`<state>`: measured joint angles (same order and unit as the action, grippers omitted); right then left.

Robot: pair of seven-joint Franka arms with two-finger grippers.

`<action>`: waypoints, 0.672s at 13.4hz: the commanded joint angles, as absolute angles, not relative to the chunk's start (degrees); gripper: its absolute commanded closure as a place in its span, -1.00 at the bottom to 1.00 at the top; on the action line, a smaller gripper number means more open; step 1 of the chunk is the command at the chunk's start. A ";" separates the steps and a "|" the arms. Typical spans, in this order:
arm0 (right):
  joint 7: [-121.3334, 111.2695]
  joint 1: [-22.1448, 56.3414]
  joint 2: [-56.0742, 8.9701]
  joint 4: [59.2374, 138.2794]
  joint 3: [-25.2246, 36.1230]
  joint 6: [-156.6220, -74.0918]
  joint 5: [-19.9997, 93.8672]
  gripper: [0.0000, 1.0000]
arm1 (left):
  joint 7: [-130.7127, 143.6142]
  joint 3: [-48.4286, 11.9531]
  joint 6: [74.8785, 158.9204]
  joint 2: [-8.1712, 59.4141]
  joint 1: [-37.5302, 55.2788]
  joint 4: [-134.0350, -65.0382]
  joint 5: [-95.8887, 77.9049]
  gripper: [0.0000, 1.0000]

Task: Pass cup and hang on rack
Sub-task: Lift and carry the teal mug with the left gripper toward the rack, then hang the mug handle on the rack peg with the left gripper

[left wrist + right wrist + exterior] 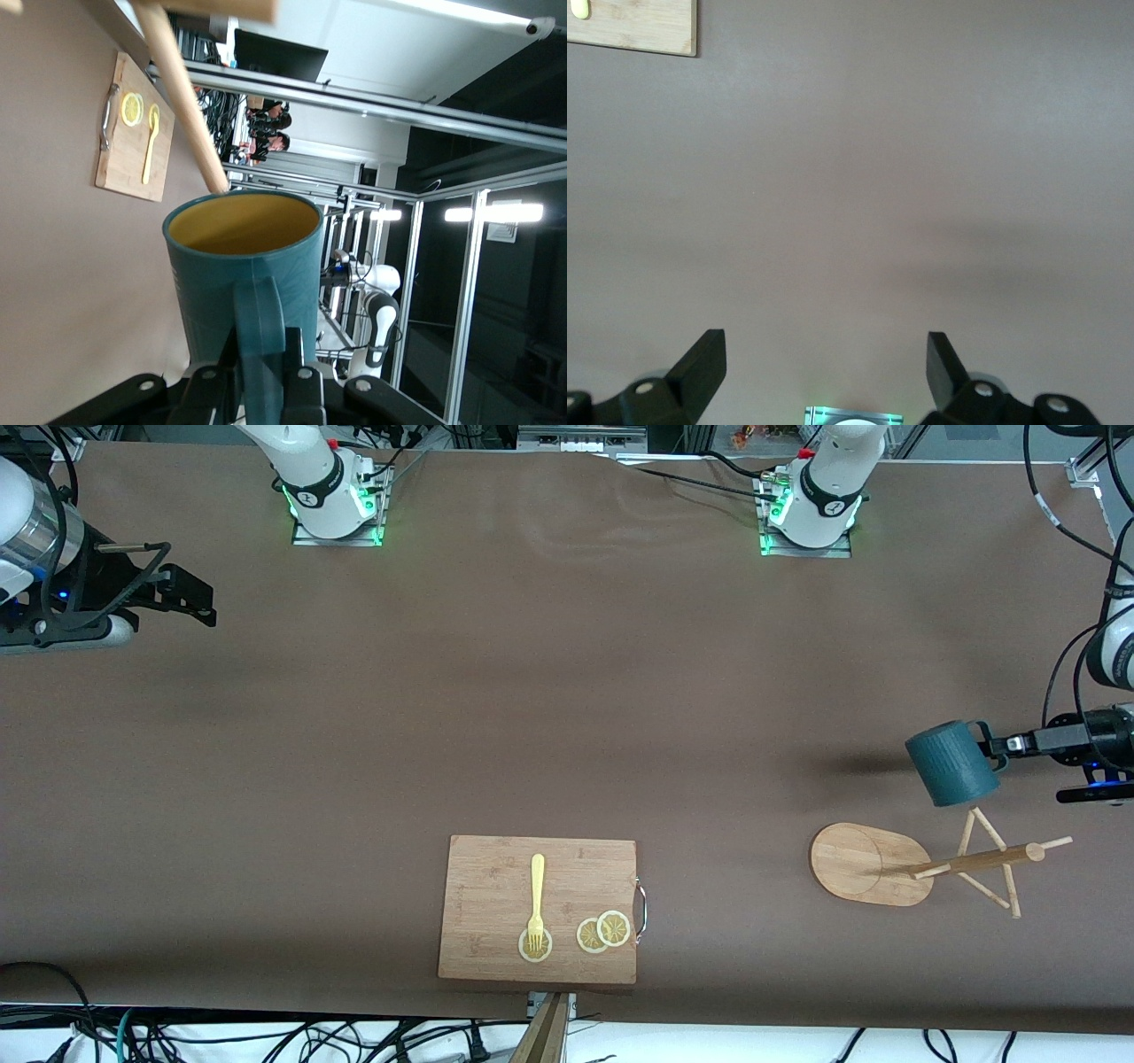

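Brown surface (567, 717) mostly bare; left gripper (999, 751) clamps cup (952, 764) handle above rack (921, 864), probably near a peg; right gripper (826, 363) waits, jaws spread.

A robotics lab. Two white robot arms are bolted by metal plates (337, 536) to a long table (532, 691) under brown cloth. Bundled cables (266, 1041) trail along the table's edge. The left wrist view shows aluminium framing (416, 292), strip lights (496, 212) and people (270, 133) seated at a monitor (279, 55).
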<state>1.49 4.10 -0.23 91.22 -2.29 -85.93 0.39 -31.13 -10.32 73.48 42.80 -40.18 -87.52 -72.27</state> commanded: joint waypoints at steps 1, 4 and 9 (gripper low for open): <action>0.70 3.96 -0.44 90.09 -2.64 -84.90 -0.18 -0.99 | -29.36 -10.37 73.48 45.61 -39.64 -84.29 -75.49 1.00; 0.70 3.96 -0.44 90.09 -2.64 -84.90 -0.18 -0.99 | -29.35 -10.02 76.46 47.62 -39.99 -81.66 -76.72 1.00; 0.70 3.96 -0.44 90.09 -2.64 -84.90 -0.18 -0.99 | -29.79 -9.93 77.17 55.36 -40.87 -75.24 -79.28 1.00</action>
